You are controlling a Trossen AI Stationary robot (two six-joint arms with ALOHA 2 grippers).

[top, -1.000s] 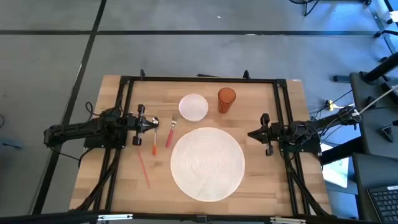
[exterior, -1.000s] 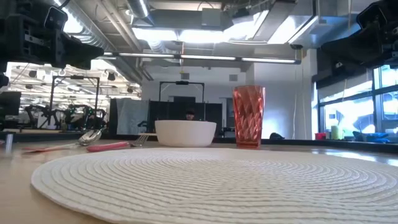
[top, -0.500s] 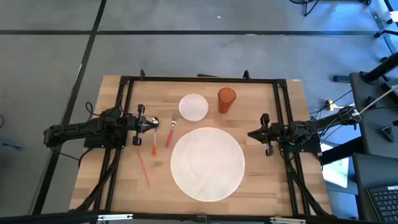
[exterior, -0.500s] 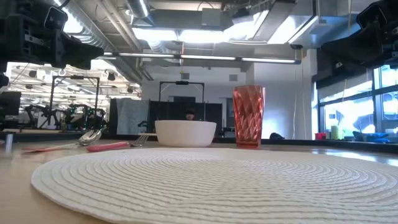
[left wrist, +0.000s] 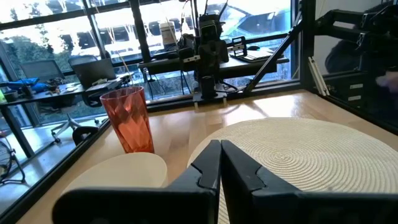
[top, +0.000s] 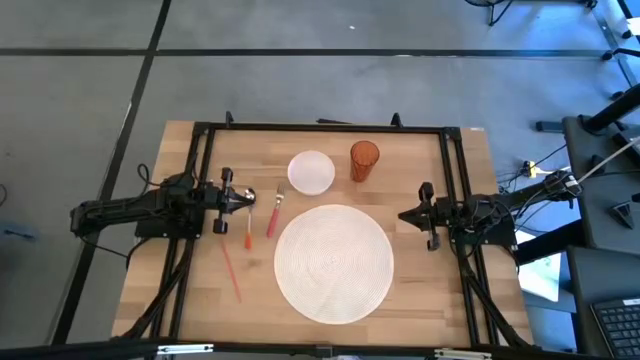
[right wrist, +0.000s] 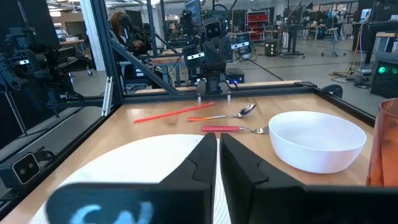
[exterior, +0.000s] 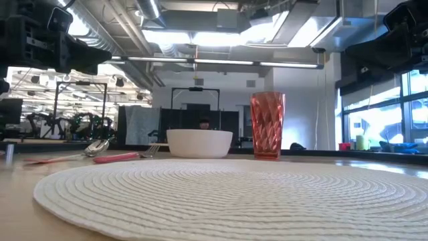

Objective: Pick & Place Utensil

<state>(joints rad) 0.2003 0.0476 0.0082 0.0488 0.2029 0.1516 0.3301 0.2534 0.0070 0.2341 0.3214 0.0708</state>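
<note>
A light wooden bench carries a place setting, seen from above. A large round white woven placemat lies at the middle of the bench, reaching toward its near edge. Toward the far edge sit a small white bowl and, just beside it on the right, a tall faceted orange-red plastic tumbler, standing upright.

The utensils lie on bare wood between the placemat and the left edge. A fork with a pink-red handle lies closest to the placemat, its metal tines pointing toward the far edge. Just beside it, on the left-edge side, lies a spoon with an orange handle, its metal bowl also toward the far edge. A thin red stick-like straw lies nearer the near-left corner, apart from the other two.

The left gripper hovers at the left edge, above the metal end of the spoon, its fingers clenched together and grasping nothing. The right gripper waits at the right edge, just off the placemat's rim, its fingers likewise pressed together and empty.
</note>
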